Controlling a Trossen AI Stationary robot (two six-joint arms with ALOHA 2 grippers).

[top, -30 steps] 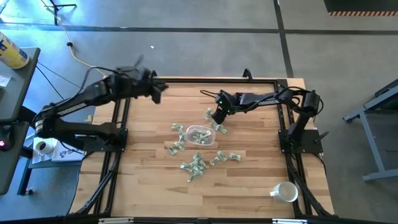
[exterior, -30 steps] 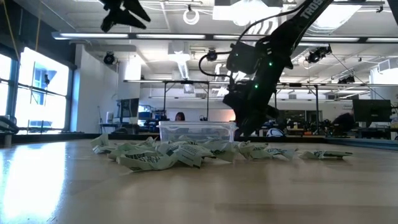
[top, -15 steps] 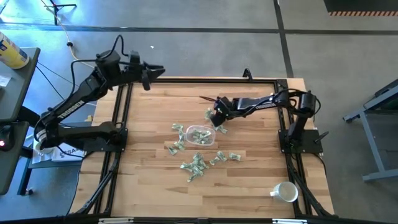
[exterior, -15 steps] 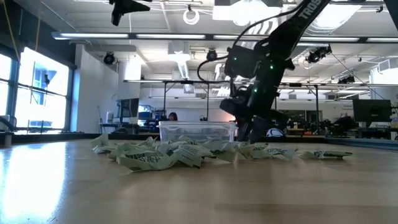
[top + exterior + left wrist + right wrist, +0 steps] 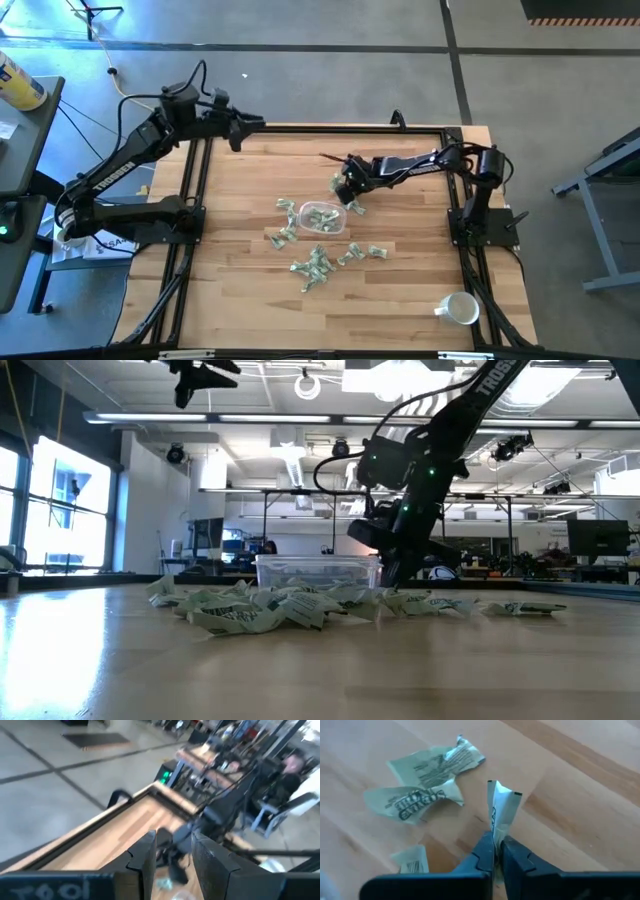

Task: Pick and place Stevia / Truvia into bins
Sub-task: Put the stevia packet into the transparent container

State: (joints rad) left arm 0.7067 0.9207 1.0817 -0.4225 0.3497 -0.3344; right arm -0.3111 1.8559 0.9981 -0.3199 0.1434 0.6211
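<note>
right gripper [image 5: 496, 851] pinches a packet [image 5: 502, 810] — upright.

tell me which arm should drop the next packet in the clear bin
The right. Its gripper is shut on a packet, low beside the clear bin. The left gripper hangs high over the table's far left edge, away from the packets, holding nothing.

One camera hangs overhead, looking straight down on the whole counter [image 5: 250, 200]. Another sits at counter height, facing level into the room. Each wrist camera peers closely past its own jaws. Both wide views share the clear container [image 5: 322, 216] mid-counter.
</note>
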